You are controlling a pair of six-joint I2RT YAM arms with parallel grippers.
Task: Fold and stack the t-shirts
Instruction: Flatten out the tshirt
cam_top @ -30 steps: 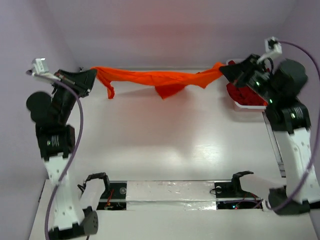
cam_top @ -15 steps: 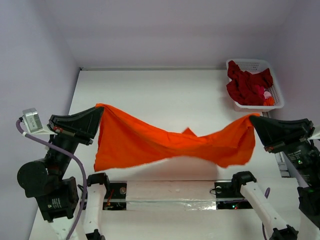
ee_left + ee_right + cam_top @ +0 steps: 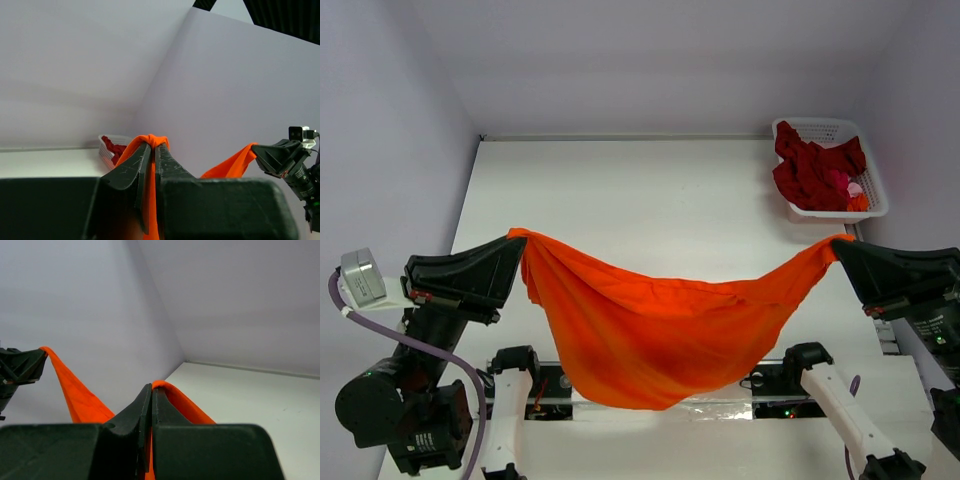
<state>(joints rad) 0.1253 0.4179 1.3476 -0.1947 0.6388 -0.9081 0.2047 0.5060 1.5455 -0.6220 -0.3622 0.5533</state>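
Above near half of table: orange shirt, slung aloft in a deep sag. Pinched at one end by left gripper, jaws pressed together on cloth; likewise at the other by right gripper. No fold made, no stack begun, by the look of it. Red shirts heaped in basket, far right corner. Wide bare tabletop ahead for laying out. Walls close on both sides. Low hem between arm bases: snag unlikely.
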